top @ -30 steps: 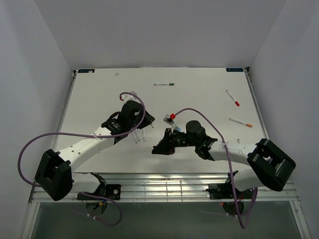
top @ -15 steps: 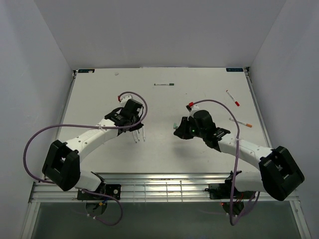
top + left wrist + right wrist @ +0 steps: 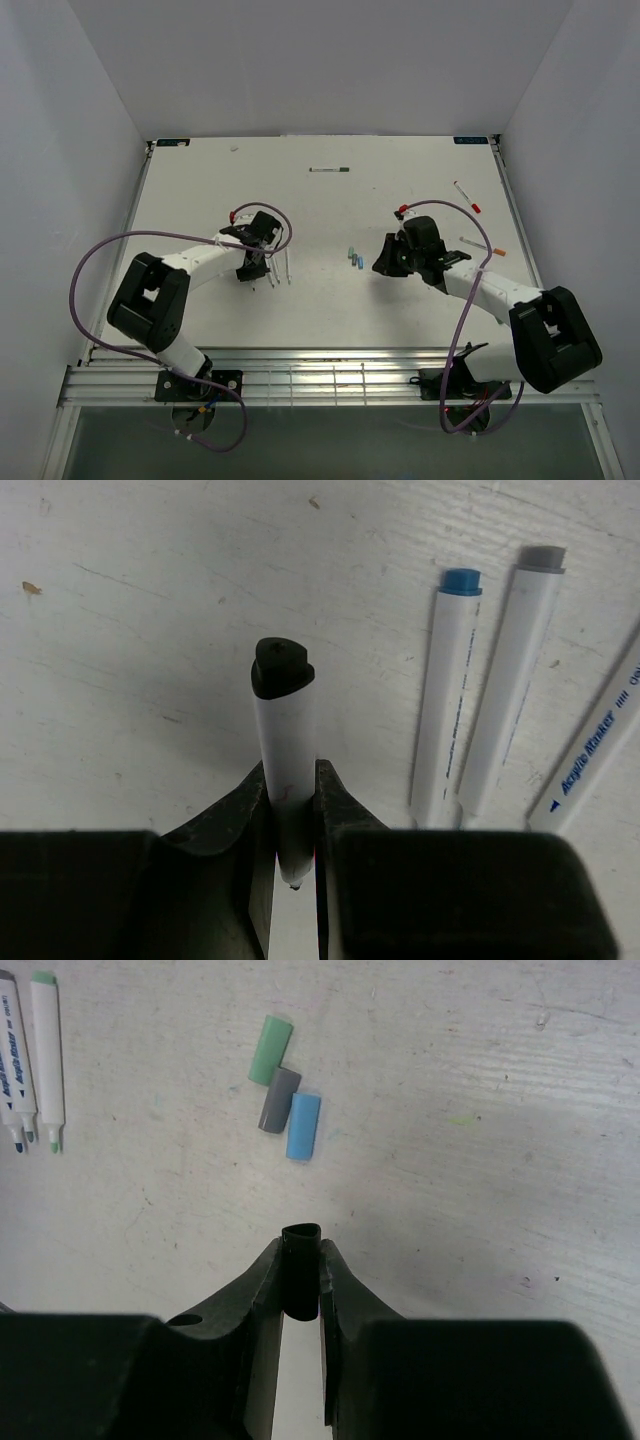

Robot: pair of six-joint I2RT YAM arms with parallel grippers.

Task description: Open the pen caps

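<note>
While the right end effector [image 3: 300,1260] is clamped on a black cap [image 3: 301,1295], with three loose caps [image 3: 284,1095] lying just beyond it mid-table [image 3: 200,180], a careless release could roll it away or scatter them. The left end effector [image 3: 293,810] is clamped on a white pen [image 3: 284,740]; a slip could ink the table.

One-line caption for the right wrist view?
Right gripper shut on the black cap, with green cap, grey cap and blue cap on the table beyond.

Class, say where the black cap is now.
Right wrist view: the black cap is clamped in the right pincer, short of the loose green cap, grey cap and blue cap.
</note>
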